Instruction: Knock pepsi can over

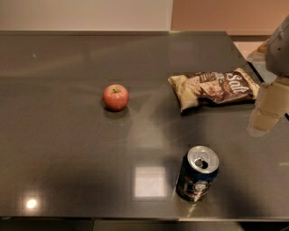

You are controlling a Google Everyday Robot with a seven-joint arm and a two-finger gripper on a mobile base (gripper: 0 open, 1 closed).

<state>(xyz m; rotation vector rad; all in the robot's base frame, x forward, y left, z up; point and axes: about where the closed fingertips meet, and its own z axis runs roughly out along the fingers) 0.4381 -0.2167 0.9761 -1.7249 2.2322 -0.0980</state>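
Gripper [266, 113] hangs at the right edge, spread wide, likely lining up a sideways push. Pepsi can [197, 173] stands upright near, right of centre, untouched.

glossy dark tabletop [67, 149], pale wall [86, 13] behind

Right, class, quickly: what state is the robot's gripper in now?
Gripper: at the right edge, beside the snack bag, apart from the upright pepsi can; fully open.
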